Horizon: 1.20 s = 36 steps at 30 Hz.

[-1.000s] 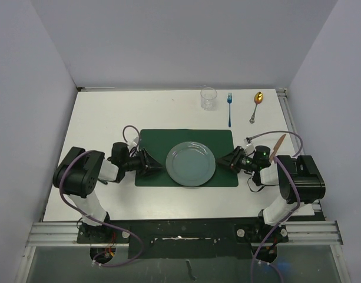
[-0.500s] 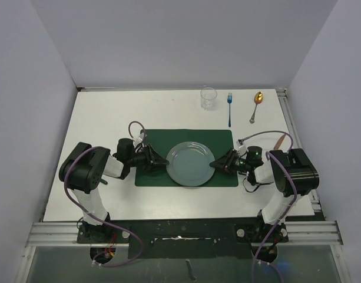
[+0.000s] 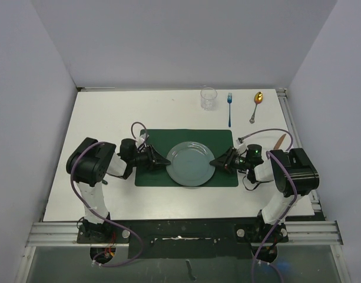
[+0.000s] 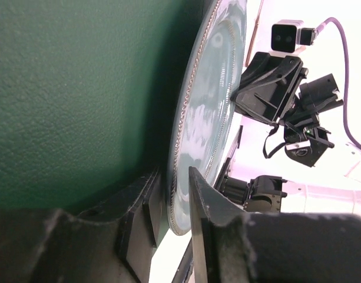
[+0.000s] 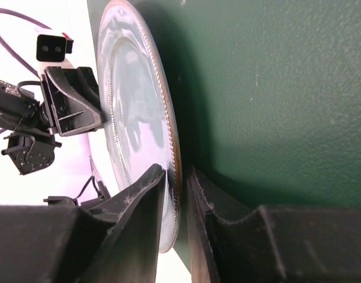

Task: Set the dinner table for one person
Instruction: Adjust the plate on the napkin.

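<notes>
**A:** What are we seeing, biggest thing first?

**B:** We are viewing the white dinner table (image 3: 109, 118) from above. A dark green placemat (image 3: 153, 138) is lying at its middle, and a grey-green plate (image 3: 191, 163) is sitting centred on the mat.

**A:** And the arms?

**B:** The right gripper (image 3: 213, 163) is straddling the plate's right rim. The left gripper (image 3: 166, 161) is straddling the left rim, but we cannot tell whether it is clamping.

**A:** How far along are we judging this?

**B:** Only begun. Mat and plate are looking placed, while the glass (image 3: 208, 98), fork (image 3: 229, 109) and spoon (image 3: 255, 106) are sitting at the far edge, off the mat.
</notes>
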### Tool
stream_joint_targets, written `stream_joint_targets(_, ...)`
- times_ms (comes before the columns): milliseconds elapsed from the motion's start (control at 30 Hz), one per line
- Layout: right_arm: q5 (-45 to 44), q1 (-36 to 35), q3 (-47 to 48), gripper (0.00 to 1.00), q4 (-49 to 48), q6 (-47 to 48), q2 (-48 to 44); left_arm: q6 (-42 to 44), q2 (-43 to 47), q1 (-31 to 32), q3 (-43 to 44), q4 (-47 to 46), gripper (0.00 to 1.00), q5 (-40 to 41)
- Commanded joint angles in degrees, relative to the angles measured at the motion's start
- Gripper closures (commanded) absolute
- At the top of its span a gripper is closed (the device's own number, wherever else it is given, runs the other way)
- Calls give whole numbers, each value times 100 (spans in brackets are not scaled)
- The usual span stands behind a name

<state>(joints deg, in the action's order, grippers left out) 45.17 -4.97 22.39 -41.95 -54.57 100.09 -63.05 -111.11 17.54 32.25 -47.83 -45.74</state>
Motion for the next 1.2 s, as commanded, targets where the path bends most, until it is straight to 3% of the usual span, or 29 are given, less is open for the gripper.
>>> stream_joint_targets(0, -175, -22, 249, 78, 417, 367, -272, -183, -210, 13, 186, -785, 82, -237)
stream_joint_targets(67, -222, -24, 298, 78, 589, 454, -330, -270, -287, 13, 183, -948, 86, -264)
stream_joint_targets(167, -253, -24, 367, 83, 699, 514, -351, -394, -344, 19, 168, -1110, 99, -301)
stream_joint_targets(300, -241, -21, 397, 100, 651, 492, -267, -393, -336, 22, 176, -1102, 100, -312)
stream_joint_targets(633, -112, -60, 310, 100, 60, 204, -157, -82, -67, 21, 243, -550, 100, -93)
stream_joint_targets(1167, -381, -630, 1347, 100, 513, 270, 29, 794, 792, 21, 880, 1204, 100, 521)
